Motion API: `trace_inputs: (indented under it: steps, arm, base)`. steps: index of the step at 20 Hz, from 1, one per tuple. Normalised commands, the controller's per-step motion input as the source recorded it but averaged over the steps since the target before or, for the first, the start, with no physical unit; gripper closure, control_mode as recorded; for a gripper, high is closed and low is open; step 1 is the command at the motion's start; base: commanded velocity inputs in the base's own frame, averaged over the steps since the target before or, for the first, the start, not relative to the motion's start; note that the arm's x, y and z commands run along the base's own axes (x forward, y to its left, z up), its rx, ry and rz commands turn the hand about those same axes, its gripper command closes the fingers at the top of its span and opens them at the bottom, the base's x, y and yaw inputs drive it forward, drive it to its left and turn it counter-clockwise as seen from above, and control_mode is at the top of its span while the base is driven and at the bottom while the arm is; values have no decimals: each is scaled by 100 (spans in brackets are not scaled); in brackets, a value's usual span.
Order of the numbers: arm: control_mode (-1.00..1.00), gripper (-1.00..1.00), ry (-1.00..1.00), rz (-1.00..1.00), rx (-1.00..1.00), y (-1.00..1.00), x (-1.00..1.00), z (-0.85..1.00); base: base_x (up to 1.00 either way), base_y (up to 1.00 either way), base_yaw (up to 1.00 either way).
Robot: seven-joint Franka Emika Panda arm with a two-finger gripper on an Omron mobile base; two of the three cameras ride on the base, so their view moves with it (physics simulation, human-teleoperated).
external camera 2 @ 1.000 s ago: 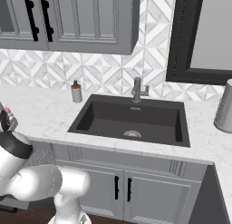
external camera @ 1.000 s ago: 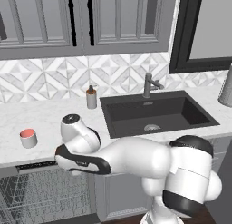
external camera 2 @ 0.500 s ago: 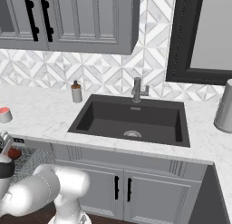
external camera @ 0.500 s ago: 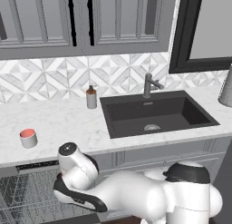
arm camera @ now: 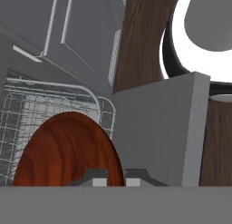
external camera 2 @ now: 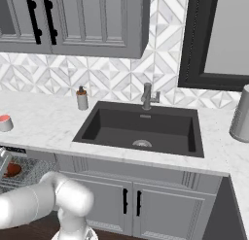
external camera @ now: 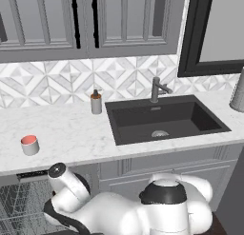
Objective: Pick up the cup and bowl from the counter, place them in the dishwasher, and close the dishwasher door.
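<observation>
While the cup (external camera: pixel 29 144) waits on the counter (external camera: pixel 71 134), the gripper (arm camera: pixel 115 177) hangs over the dishwasher (arm camera: pixel 50 109) rack, fingers nipped on the bowl (arm camera: pixel 68 150) rim (stowing step). Next comes, I judge, releasing it gently between the wires.

Cup (external camera 2: pixel 5 122) sits at far left on the white marble table (external camera 2: pixel 44 125), well apart from the soap bottle (external camera 2: pixel 82 98) by the dark sink (external camera 2: pixel 141 127). Below the table edge, reddish-brown bowl (external camera 2: pixel 11 170) lies in the dishwasher's wire rack (external camera 2: pixel 29 173), arm reaching down beside it.
</observation>
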Motion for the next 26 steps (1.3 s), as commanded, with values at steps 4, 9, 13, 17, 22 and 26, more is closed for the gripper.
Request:
trace_inputs:
  steps: [4,9,13,17,22,26]
  arm:
    - [-100,100,-7,0,-2,9,32,-38]
    - [-100,100,0,0,0,0,30,-45]
    - [-100,100,0,1,0,0,39,-51]
    - [-100,100,4,0,0,0,43,-42]
    - [-100,100,7,0,0,0,32,-45]
    - [-100,100,-4,0,-5,27,4,-44]
  base:
    - [0,0,0]
    - [0,0,0]
    - [0,0,0]
    - [0,0,0]
    - [0,0,0]
    - [0,0,0]
